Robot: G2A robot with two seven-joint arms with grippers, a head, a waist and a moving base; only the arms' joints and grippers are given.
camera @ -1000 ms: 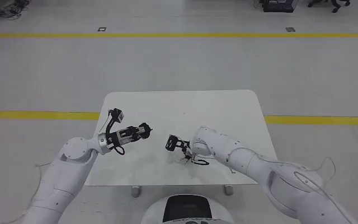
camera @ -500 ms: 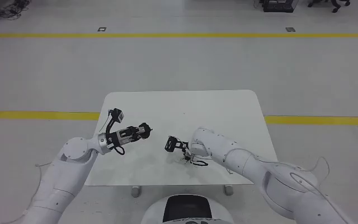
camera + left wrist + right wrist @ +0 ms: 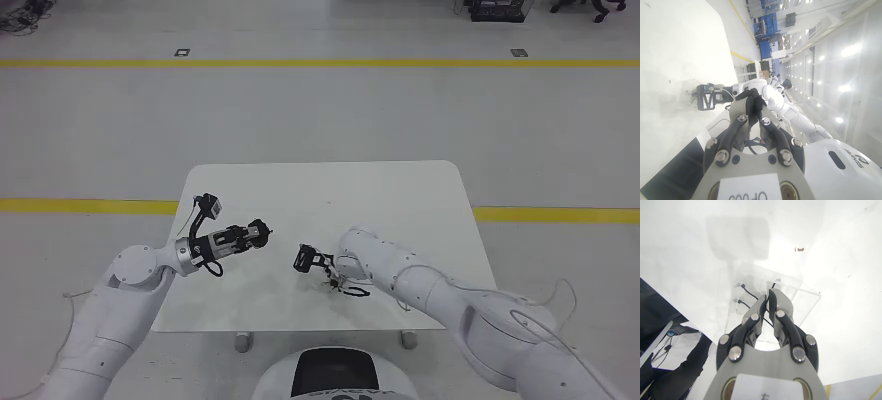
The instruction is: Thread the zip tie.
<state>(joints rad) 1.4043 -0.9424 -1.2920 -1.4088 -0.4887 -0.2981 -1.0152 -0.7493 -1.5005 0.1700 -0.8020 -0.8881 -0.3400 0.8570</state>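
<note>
My right gripper (image 3: pixel 303 258) (image 3: pixel 767 292) hangs over a clear plastic box (image 3: pixel 806 306) near the table's front edge. Its fingers are slightly apart and empty, above a thin black zip tie (image 3: pixel 773 285) whose end shows past the fingertips. More black zip ties (image 3: pixel 748 292) lie inside the box. My left gripper (image 3: pixel 262 232) (image 3: pixel 753 92) is held above the table to the left of the box, apart from it. It is shut on a black piece (image 3: pixel 753 106) whose exact shape I cannot make out. The right gripper (image 3: pixel 705 97) also appears in the left wrist view, over the box.
The white table (image 3: pixel 400 200) is bare behind and to the right of the box (image 3: pixel 335 282). Its front edge runs close to the right gripper. A small brown mark (image 3: pixel 800 249) is on the tabletop beyond the box.
The right arm has lowered slightly over the box. The left arm has kept still.
</note>
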